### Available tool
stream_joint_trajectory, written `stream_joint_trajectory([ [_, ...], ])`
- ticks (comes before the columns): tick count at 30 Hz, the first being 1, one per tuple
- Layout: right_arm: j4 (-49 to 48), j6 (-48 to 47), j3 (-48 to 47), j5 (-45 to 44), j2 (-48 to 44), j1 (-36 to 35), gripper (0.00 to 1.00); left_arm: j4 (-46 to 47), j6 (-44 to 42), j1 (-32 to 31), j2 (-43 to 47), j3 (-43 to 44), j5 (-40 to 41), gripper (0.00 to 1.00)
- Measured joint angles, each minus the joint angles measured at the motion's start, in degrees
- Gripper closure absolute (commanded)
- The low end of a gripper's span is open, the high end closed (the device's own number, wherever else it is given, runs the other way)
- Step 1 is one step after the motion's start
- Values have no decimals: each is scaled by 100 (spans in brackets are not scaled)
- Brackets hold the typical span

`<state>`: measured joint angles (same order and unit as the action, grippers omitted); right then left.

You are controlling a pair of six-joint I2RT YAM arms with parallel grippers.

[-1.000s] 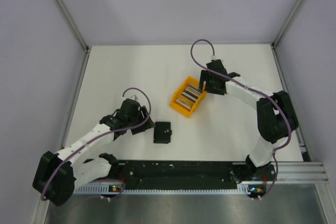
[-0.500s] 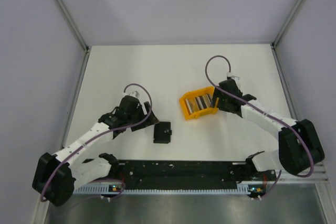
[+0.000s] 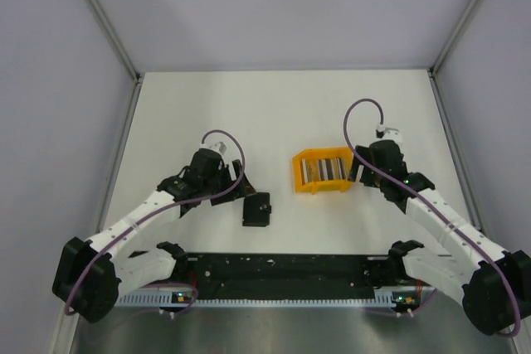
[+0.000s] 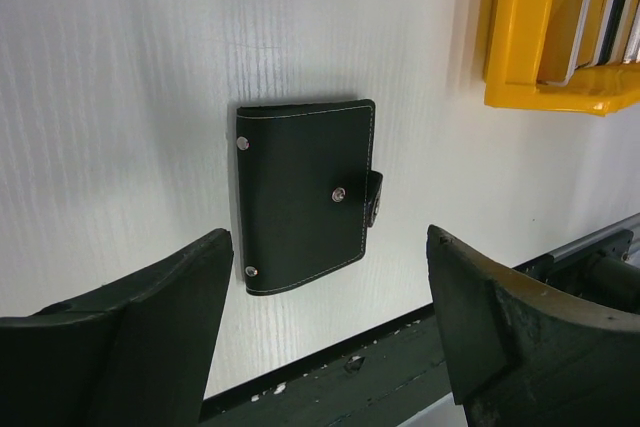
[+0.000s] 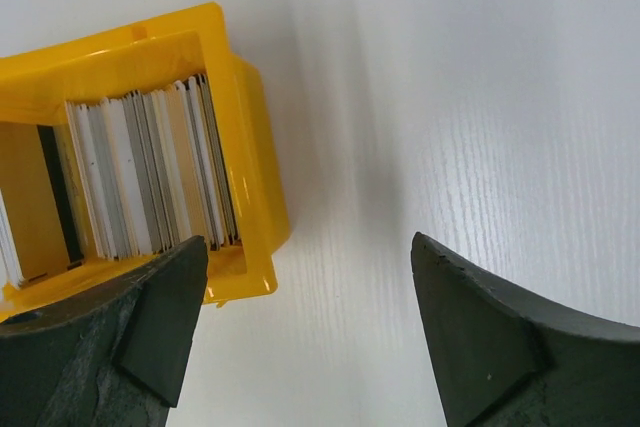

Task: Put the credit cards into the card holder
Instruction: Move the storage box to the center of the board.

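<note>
The card holder (image 3: 256,209) is a flat black wallet, closed but with its snap tab undone, lying on the white table. In the left wrist view the card holder (image 4: 305,192) lies just ahead of my left gripper (image 4: 330,332), which is open and empty. In the top view my left gripper (image 3: 244,191) is just left of it. The credit cards (image 3: 328,170) stand edge-on as a row of stripes in an orange bin (image 3: 299,173). My right gripper (image 3: 357,173) is open and empty at the bin's right side. The right wrist view shows the cards (image 5: 150,182) left of that gripper (image 5: 305,337).
The orange bin (image 5: 245,147) sits mid-table, also showing at the top right of the left wrist view (image 4: 520,37). A black rail (image 3: 282,271) runs along the near table edge, close to the wallet. Grey walls enclose the table on three sides.
The orange bin has slid nearer and to the right and turned square to the table. My right arm swung nearer with it. My left gripper edged right toward the wallet.
</note>
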<state>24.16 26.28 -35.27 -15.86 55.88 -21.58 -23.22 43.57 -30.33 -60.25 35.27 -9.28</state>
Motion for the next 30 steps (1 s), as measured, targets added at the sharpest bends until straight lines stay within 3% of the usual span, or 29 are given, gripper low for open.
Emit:
stream_joint_trajectory([
  [5, -7, -13, -28, 391, 42, 28, 19, 9, -37, -46, -2, 50, -52, 18],
  [9, -79, -92, -286, 566, 645, 35, 22, 9, -72, -48, -4, 66, -120, 18],
  [11, -181, -234, -396, 605, 1001, 50, 36, 9, -90, -48, -4, 74, -151, 18],
  [13, -332, -422, -431, 728, 1272, 127, 39, 9, -109, -48, -4, 76, -181, 18],
  [18, -610, -957, -660, 1182, 1873, 538, 62, 15, -155, -48, -63, 83, -240, 19],
  [21, -787, -1429, -881, 1436, 2035, 627, 83, 20, -168, -48, -103, 85, -284, 19],
  [30, -968, -2455, -1231, 2090, 2396, 713, 93, 46, -223, -48, -227, 103, -385, 19],
])
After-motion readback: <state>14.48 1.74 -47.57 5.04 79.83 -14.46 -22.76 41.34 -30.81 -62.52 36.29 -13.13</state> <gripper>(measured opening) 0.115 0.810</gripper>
